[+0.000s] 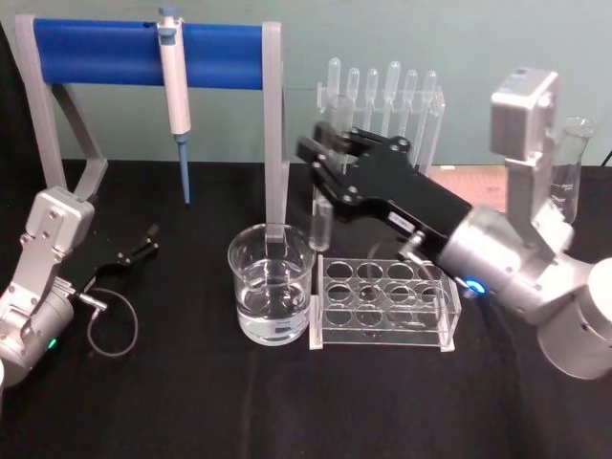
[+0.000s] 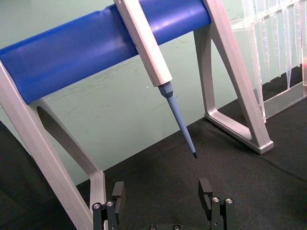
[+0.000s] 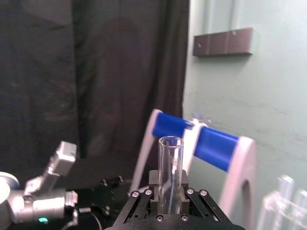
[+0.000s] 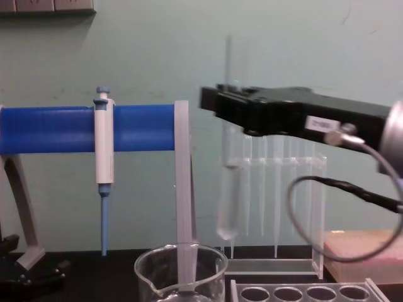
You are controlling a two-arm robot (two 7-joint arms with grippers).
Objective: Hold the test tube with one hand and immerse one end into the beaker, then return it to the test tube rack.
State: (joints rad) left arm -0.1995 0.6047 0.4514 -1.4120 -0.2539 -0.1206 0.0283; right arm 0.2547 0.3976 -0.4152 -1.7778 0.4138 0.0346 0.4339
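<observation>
Mid-frame in the head view, the right gripper (image 1: pixel 323 158) was clamped on the tube (image 1: pixel 322 226) — upright, its bottom hanging between beaker (image 1: pixel 251 296) and rack (image 1: pixel 382 341). Left gripper (image 1: pixel 143 243) — fingers apart, empty — sat lower left.

A pale green painted wall (image 4: pixel 302 44) stands behind the black cloth-covered table (image 1: pixel 191 402). A dull brown flat strip (image 3: pixel 223 41) is fixed high on that wall. A black curtain (image 3: pixel 96 72) hangs beside the wall, meeting it along a vertical edge.
</observation>
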